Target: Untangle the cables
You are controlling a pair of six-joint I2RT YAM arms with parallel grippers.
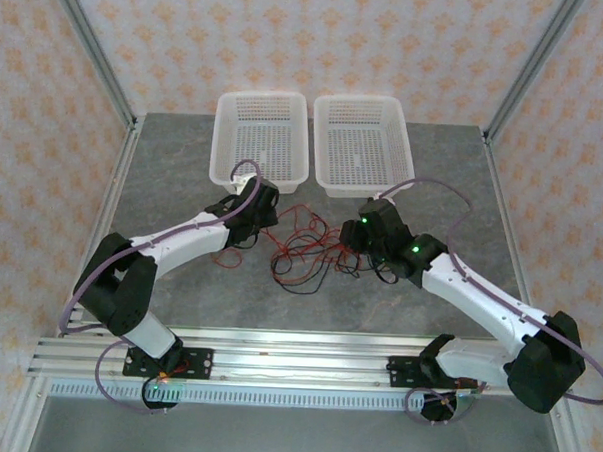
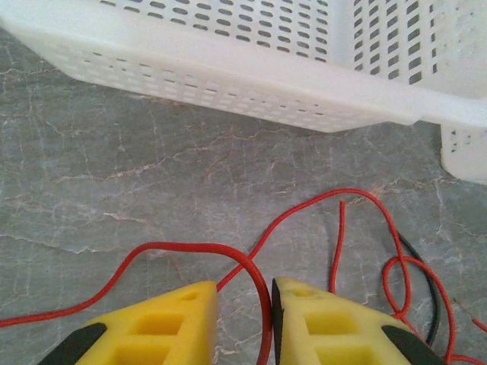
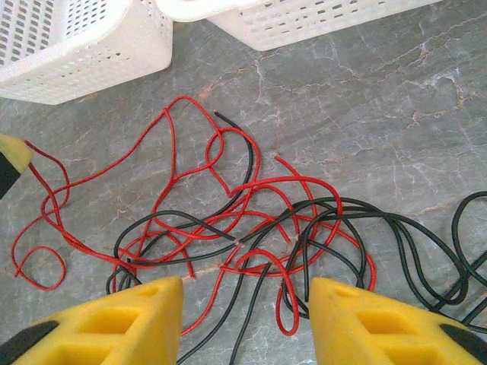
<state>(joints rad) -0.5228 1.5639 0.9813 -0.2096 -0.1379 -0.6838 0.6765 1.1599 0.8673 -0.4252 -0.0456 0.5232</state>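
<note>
The tangle of thin red and black cables (image 1: 302,251) lies mid-frame on my grey marble-patterned table (image 1: 184,171). It is spread left to right, just below two white perforated plastic baskets (image 1: 262,97). The right gripper (image 3: 247,293) hangs over it, jaws about half open. The left gripper (image 2: 245,293) has one red strand between narrowly parted yellow fingers (image 2: 190,312); whether they pinch it I cannot tell.

Camera layout: one high camera and two on the wrists.
The top camera looks down and forward from behind the arm bases, taking in the whole bench (image 1: 174,170). The wrist cameras sit low and close, looking past the left end effector (image 2: 245,312) and right end effector (image 3: 247,304) toward the baskets (image 1: 263,96). All three views share the baskets' near walls and the cables (image 1: 301,248).
</note>
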